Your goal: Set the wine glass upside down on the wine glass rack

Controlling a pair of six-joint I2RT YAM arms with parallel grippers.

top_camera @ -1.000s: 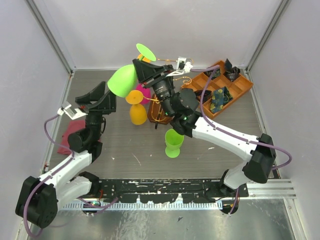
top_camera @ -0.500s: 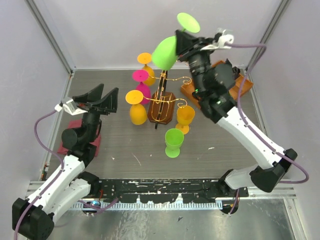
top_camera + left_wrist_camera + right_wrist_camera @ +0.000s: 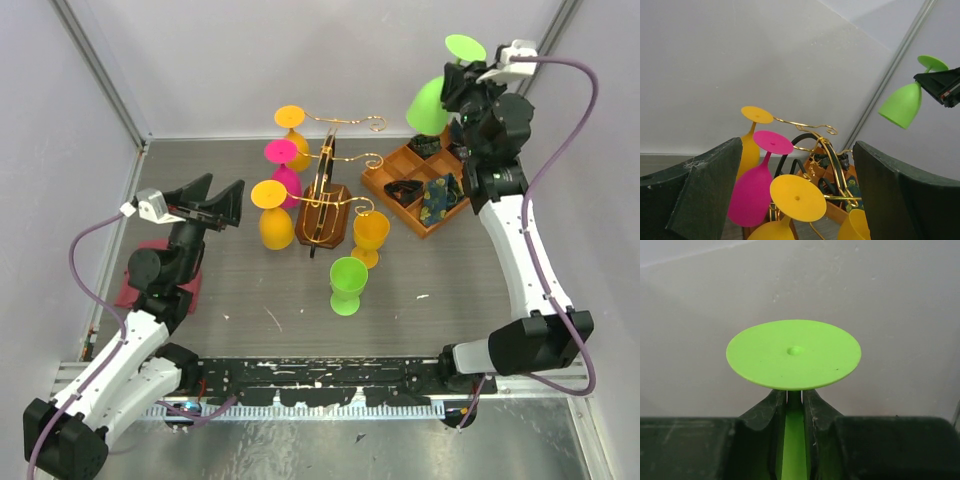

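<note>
Green wine glass (image 3: 430, 102) hangs upside down, stem clamped in the right gripper (image 3: 795, 402), high near the orange tray (image 3: 395, 207), well apart from the gold wire rack (image 3: 322, 215). Left gripper (image 3: 215, 193) gapes wide, empty.

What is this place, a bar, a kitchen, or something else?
Most likely a robot test cell, not a bar: two robot arms bolted to a metal rail, a table boxed in by bare white walls, and toy-coloured goblets on a wire rack as practice props.

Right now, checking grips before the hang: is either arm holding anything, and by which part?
The right gripper holds the green wine glass by its stem, foot up; the left gripper is open, empty.
</note>
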